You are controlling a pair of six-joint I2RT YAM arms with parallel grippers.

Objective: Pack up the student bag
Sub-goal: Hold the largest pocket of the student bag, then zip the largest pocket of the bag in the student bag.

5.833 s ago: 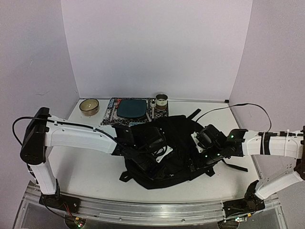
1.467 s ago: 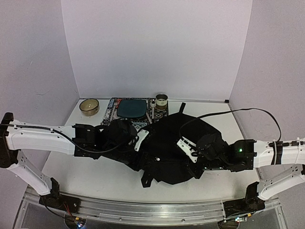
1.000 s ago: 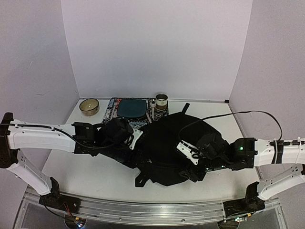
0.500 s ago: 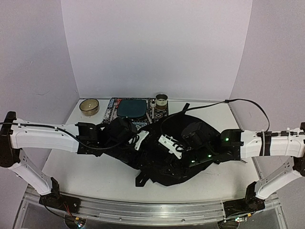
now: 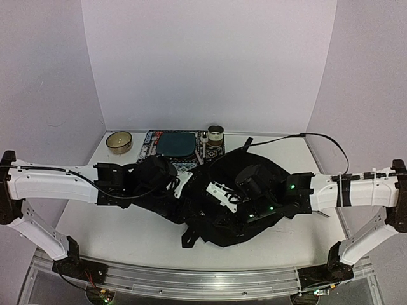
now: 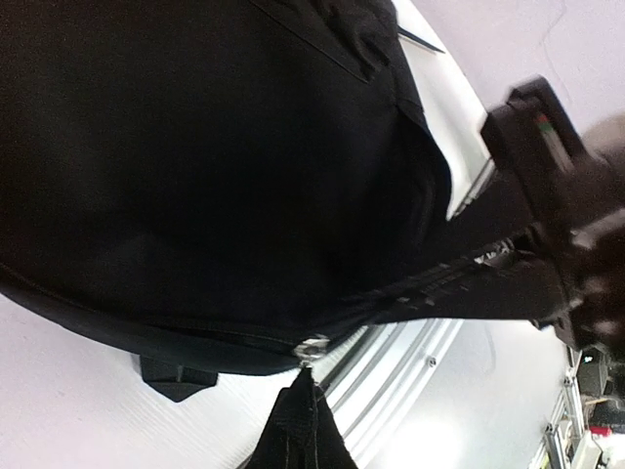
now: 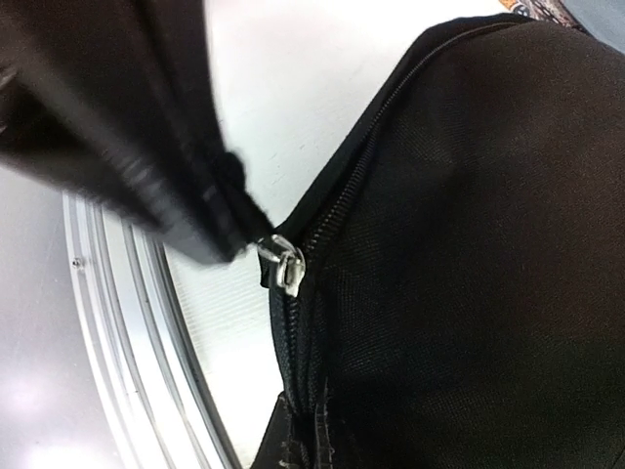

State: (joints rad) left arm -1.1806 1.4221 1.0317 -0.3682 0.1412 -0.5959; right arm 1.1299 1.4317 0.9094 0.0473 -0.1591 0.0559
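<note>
My left gripper (image 5: pixel 180 185) holds the zipper pull; right gripper (image 7: pixel 242 239), closed on the backpack's fabric edge, may slip if I tug sideways.

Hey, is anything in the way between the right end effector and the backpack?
Nothing visible is. The right end effector is right at the backpack, shut on its fabric edge.

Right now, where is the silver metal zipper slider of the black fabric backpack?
The silver metal zipper slider shows mid-frame in the right wrist view, on the black fabric backpack, at the left gripper's fingers.
</note>
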